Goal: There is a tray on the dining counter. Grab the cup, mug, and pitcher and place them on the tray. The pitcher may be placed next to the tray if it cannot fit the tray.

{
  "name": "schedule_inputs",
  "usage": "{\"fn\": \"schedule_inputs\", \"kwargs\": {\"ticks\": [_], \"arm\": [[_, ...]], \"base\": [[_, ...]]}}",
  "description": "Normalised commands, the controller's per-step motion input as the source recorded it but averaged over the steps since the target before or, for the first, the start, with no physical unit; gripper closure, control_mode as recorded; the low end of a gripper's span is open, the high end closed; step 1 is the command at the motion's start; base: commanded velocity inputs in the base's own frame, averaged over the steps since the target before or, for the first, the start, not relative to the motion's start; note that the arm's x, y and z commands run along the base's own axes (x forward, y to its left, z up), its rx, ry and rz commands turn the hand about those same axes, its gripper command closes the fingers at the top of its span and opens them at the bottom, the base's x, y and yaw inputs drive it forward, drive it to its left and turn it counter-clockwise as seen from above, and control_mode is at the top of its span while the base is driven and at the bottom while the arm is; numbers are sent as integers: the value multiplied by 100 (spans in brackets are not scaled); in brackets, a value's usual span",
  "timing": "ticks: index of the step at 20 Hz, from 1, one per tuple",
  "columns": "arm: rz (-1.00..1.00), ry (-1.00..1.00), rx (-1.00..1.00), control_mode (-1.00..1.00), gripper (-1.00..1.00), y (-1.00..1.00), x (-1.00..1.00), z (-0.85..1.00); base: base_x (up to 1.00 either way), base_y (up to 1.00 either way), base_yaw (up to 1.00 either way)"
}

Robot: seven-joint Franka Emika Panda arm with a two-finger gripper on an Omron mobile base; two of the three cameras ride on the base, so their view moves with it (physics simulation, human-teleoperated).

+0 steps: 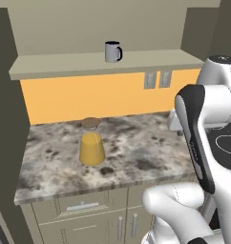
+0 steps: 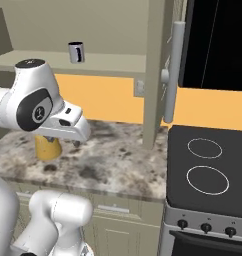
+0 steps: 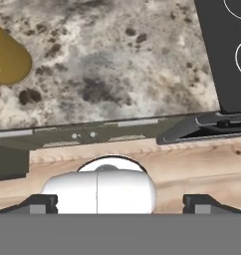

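Two vessels sighted: pitcher (image 1: 91, 145) and mug (image 1: 112, 51); cup, tray and dining counter unseen.
Pitcher: upright on speckled counter (image 1: 136, 147), toward left half, brown lid on top, nothing touching it; free on all sides, so probably reachable from above or from the side.
Mug: upright on shelf (image 1: 65, 64) above orange backsplash (image 1: 65, 100), handle to the right; high and set back, likely a longer reach than the pitcher.
Pincer (image 3: 120, 203): spread to widest, holding nothing, both tips at the sides of the hand view; pointed down at counter front and wooden floor (image 3: 192, 164), well apart from the pitcher at upper left of that view.
Arm: folded above counter edge, elbow high; reads as a ready pose, no grasp begun.
Stage, judged: none of the three items placed.
Surface: marble-look top over pale drawers (image 1: 84, 207).
Room: black stovetop (image 2: 208, 170) just right of counter, with knobs below; outlets (image 1: 157, 79) on backsplash; tall cabinet panel at left.
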Motion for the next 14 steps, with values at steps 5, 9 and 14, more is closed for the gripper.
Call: {"fn": "schedule_inputs", "kwargs": {"ticks": [5,9,14], "arm": [[0,0,0,100,-100,0,0,0],[0,0,0,100,-100,0,0,0],[0,0,0,100,-100,0,0,0]], "base": [[14,-2,-4],[39,-1,-5],[37,-6,-1]]}}
